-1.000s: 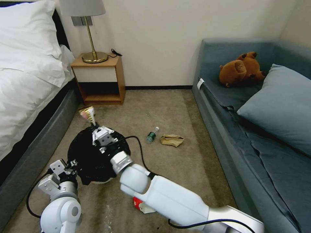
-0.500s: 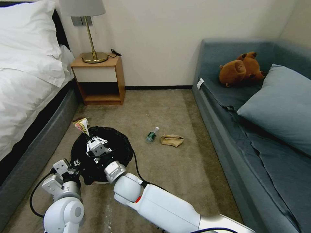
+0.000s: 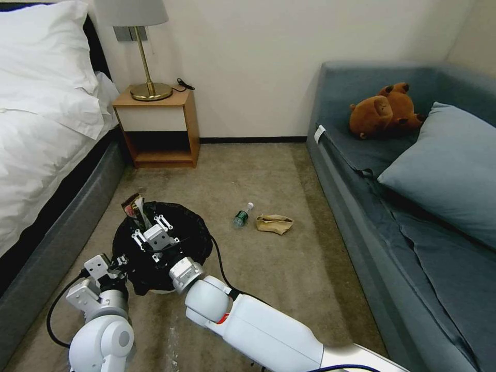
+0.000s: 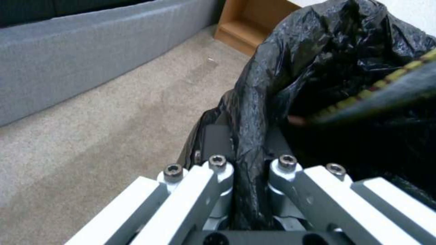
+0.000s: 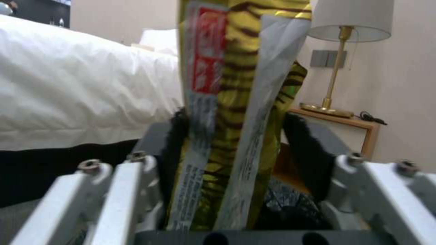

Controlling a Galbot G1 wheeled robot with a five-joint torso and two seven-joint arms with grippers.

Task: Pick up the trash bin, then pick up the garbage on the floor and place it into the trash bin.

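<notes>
- Since half a second ago the right pincer (image 3: 151, 231) has opened its fingers above the trash bin (image 3: 194, 232); the long wrapper (image 3: 135, 208) now is dropping free over the bin's mouth.
- Right wrist view: wrapper (image 5: 231, 112), yellow with dark stripes and a red patch, stands between the spread black pads (image 5: 306, 160), with a gap on each side; released, not gripped.
- Left pincer (image 3: 114, 262) is clenched on the bin's near-left rim; left wrist view shows a fold of the black bag (image 4: 254, 112) pinched between its fingers (image 4: 213, 180).
- Bin sits near the bed's grey base (image 3: 57, 227), on or just above the carpet; cannot tell which.
- Green bottle (image 3: 242, 215) with white cap lies on the carpet right of the bin, well apart from it.
- Brown paper bag (image 3: 274, 223) lies just beside the bottle, on the sofa side.
- Nightstand (image 3: 157, 126) with a lamp (image 3: 140, 51) stands at the far wall.
</notes>
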